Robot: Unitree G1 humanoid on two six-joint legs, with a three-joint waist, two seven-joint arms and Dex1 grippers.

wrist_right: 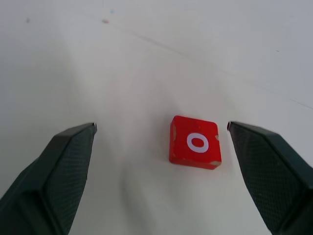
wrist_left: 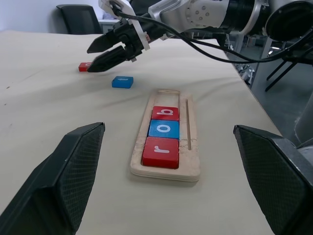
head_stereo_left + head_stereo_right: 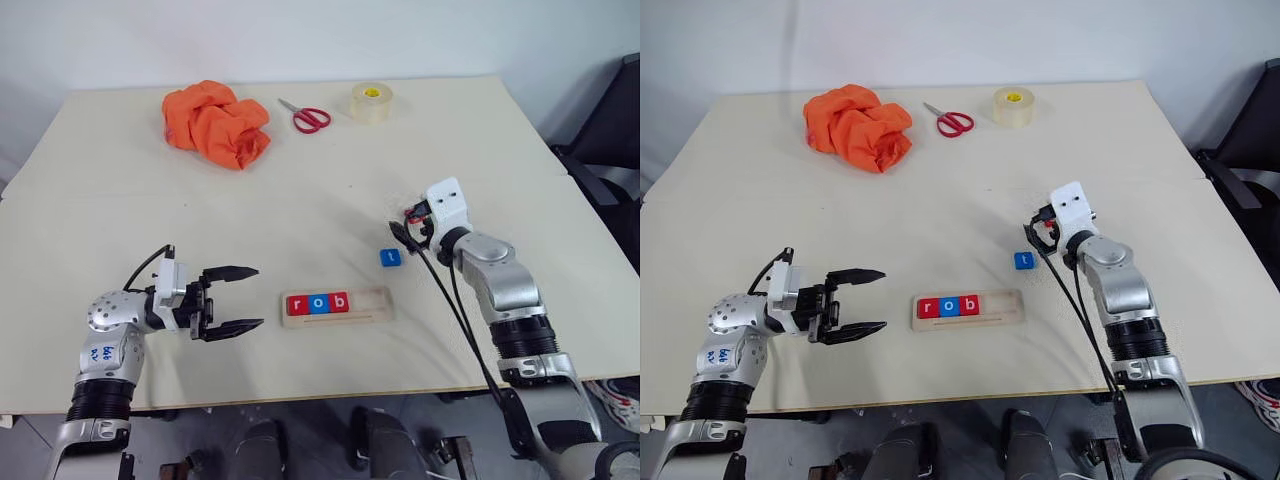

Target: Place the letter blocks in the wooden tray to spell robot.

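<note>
Two black-fingered grippers work over a pale beige table [image 3: 300,200]. The left gripper [image 3: 232,298] hangs level above the table's near edge, jaws spread and empty, pointing toward the long pale wooden tray [image 3: 337,305] that lies just past its fingertips. In the tray's end nearer this gripper sit three flat square letter blocks touching in a row: a red r block [image 3: 297,304], a blue o block [image 3: 318,303] and a red b block [image 3: 339,301]; the far part of the groove is bare. Beyond the tray, between it and the right gripper [image 2: 105,51], a blue t block [image 3: 390,257] lies flat on the table, just beside that gripper's tips. The right gripper is released, jaws wide, nothing held; a red o block [image 1: 195,142] lies on the table between its two fingers, nearer one finger [image 1: 266,171], touching neither.
</note>
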